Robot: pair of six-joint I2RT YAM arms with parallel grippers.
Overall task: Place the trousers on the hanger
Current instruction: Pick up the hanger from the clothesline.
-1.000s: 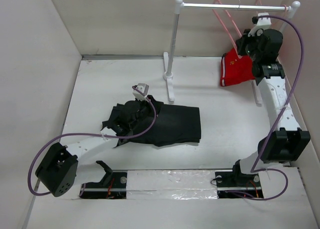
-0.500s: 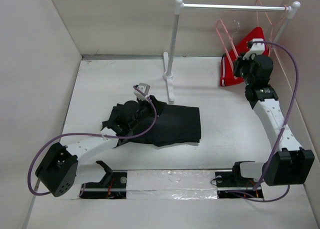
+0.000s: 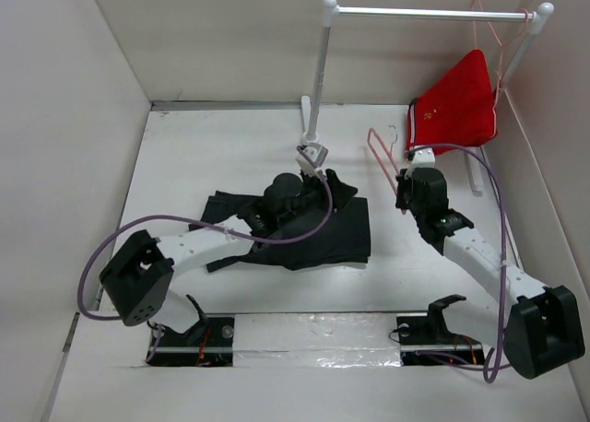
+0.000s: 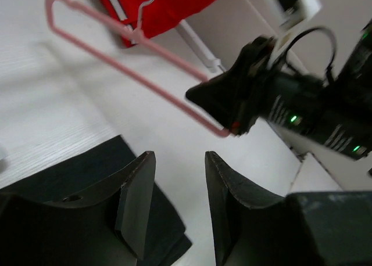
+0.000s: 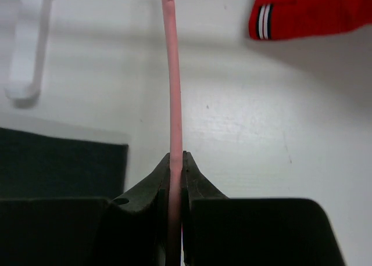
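The trousers (image 3: 323, 228) lie in a dark, folded heap on the table (image 3: 203, 146), roughly in the middle, with their long axis running left to right and their right-hand edge ending short of the hanger (image 5: 172, 74). The right gripper (image 5: 175, 158) has its fingers pressed together on one thin pink wire of that hanger and holds it low over the table just right of the trousers, so the frame stretches away from the jaws toward the far left. The left gripper (image 4: 180, 158) hovers over the far right corner of the trousers with its jaws apart and nothing between them; its wrist view looks straight across at the hanger and the right gripper's grip on it. The left arm is therefore plainly the nearer one to the cloth, and the hanger lies to its right, with only a narrow strip of bare table between fabric edge and wire. The next move probably depends on the left jaws reaching across to the hanger, to take hold of it beside the right gripper. The red shorts (image 3: 456, 104) hang from the rail (image 3: 424, 13) at the far right, well clear
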